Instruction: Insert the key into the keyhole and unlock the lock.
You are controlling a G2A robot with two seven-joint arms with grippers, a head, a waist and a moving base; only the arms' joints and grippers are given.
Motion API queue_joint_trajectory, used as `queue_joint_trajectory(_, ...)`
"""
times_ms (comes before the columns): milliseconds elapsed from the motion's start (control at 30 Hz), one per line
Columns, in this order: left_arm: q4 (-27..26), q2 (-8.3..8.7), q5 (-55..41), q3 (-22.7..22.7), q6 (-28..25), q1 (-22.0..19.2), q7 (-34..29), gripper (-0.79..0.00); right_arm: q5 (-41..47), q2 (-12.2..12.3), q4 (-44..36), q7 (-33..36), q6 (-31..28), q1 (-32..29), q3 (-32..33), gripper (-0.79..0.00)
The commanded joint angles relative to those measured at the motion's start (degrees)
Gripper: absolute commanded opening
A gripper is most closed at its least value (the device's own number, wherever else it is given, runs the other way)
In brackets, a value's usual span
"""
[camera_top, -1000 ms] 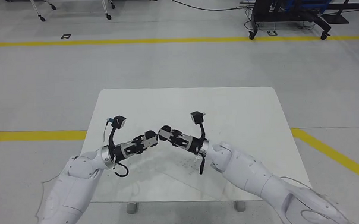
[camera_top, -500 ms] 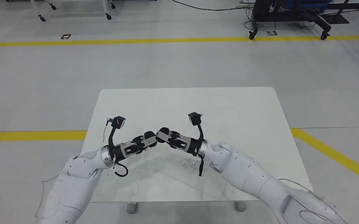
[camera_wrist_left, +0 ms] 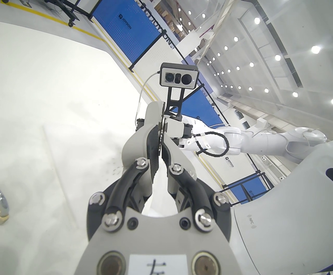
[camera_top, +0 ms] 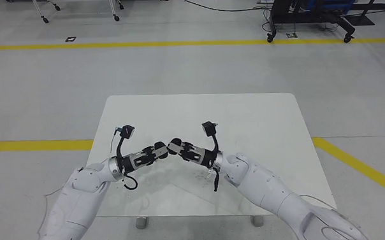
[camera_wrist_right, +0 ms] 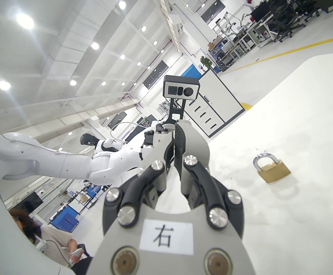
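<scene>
Finds the left gripper (camera_wrist_left: 160, 135) raised over the white rectangular table (camera_top: 256, 118), meeting the right gripper (camera_wrist_right: 174, 131) tip to tip. Records the left gripper's ribbed black pads (camera_wrist_left: 154, 145) drawn together on a flat silver metal key (camera_wrist_left: 161, 124), seen edge-on at the very tips. Records the right gripper's pads (camera_wrist_right: 179, 145) likewise pressed close together; cannot tell whether these also pinch the key. Locates the brass padlock with silver shackle (camera_wrist_right: 271, 168) lying flat on the table, below and off to one side of the right gripper, well apart from both sets of fingertips. Judges the shackle closed into the body, as far as can be seen. Notes faint dark scuff marks (camera_wrist_left: 117, 169) on the tabletop beneath the right gripper.
</scene>
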Motion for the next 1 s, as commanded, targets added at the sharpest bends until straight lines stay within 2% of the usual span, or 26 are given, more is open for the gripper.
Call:
queue_joint_trajectory(0,-0.06,0.07,0.05,-0.09,0.03,0.08,0.17,-0.785,-0.42,0.04,-0.26,-0.33,-0.42,-0.39,0.70,0.000)
queue_joint_trajectory(533,-0.44,0.40,0.82,-0.54,-0.05,-0.02,-0.01,-0.785,-0.43,0.09,-0.28,-0.61,-0.32,-0.60,1.30,0.000)
queue_joint_trajectory(600,-1.69,0.44,2.99,-0.68,0.33,0.11,1.05,-0.785,-0.43,0.09,-0.28,-0.61,-0.32,-0.60,1.30,0.000)
queue_joint_trajectory(633,-2.30,0.53,4.72,-0.99,0.20,0.35,1.79,-0.785,-2.30,0.22,-0.48,0.48,1.13,-0.33,1.39,0.000)
queue_joint_trajectory(733,-3.98,0.76,8.87,-1.63,0.60,1.30,3.40,-0.785,-15.98,1.56,-2.87,1.66,8.85,1.16,3.52,0.000)
queue_joint_trajectory(867,-4.96,1.22,10.10,-1.84,1.62,1.12,0.62,-0.785,-24.87,4.52,-9.00,4.23,11.13,-2.12,8.15,0.000)
queue_joint_trajectory(967,-5.78,1.61,12.59,-1.84,0.57,0.51,-2.03,-0.785,-26.19,6.79,-13.62,11.10,11.04,-4.86,11.66,0.000)
